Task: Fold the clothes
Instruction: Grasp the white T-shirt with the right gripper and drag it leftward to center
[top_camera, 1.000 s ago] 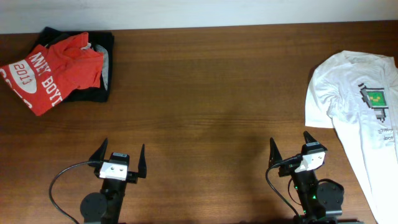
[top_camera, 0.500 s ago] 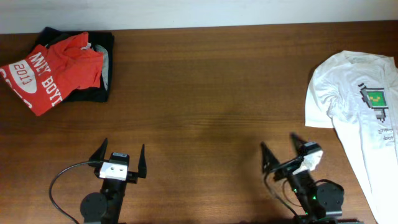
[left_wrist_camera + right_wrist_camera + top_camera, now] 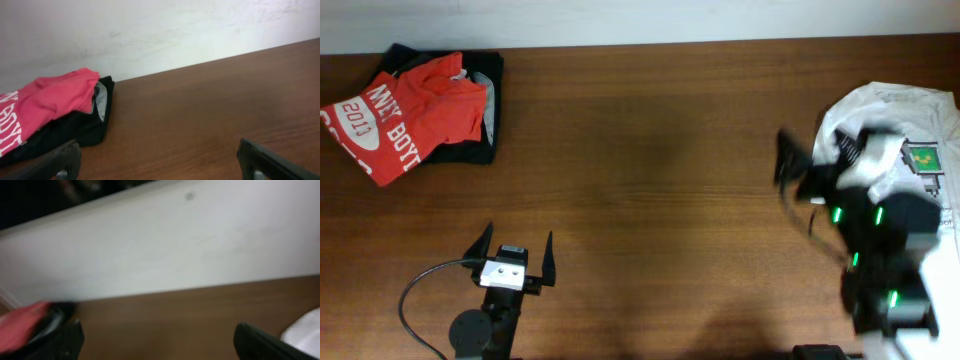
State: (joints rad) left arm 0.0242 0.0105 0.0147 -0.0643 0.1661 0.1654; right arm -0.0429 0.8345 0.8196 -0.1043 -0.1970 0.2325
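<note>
The right hand point(image 3: 815, 160), blurred, hangs released, its jaws spread wide with nothing between them. The white T-shirt point(image 3: 885, 103) lies spread on the worktop point(image 3: 650, 190) beneath it and off to its right. The left hand point(image 3: 515, 250) is likewise released and empty. The red shirt point(image 3: 410, 110), atop the black garment point(image 3: 470, 152), lies well ahead to its left.
</note>
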